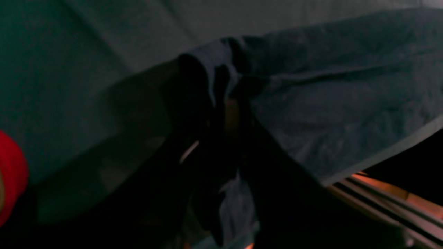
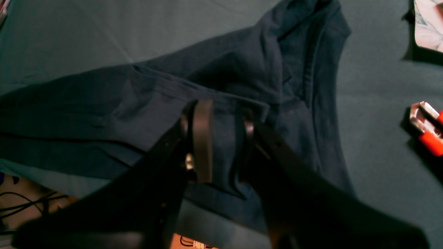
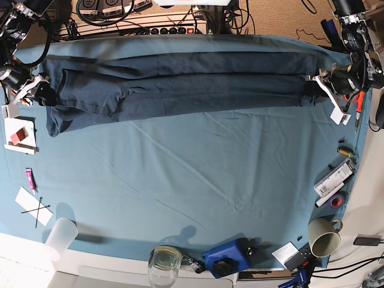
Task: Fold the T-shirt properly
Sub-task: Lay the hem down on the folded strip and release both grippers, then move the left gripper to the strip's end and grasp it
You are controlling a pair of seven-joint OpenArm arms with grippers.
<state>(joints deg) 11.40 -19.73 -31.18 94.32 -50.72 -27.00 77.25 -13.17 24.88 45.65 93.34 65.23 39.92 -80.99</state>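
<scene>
"Where is the T-shirt (image 3: 180,84)?"

"Stretched in a long strip along the far side of the tablecloth (image 3: 192,186), running straight from my one hand to the other."

"Are you holding it?"

"Yes. My left gripper (image 3: 313,83) pinches one end tight. My right gripper (image 2: 221,145) is part open and empty above the other end."

I see a table under a teal tablecloth (image 3: 198,180) filling most of the base view. Along the near edge: a beige mug (image 3: 324,237), a clear glass (image 3: 164,264), a white plastic cup (image 3: 61,237), a blue device (image 3: 228,257). A power strip (image 3: 162,27) and tangled cables sit beyond the far edge. Brownish floor (image 3: 282,15) behind. Light is even overhead; wrist views are dim.
</scene>
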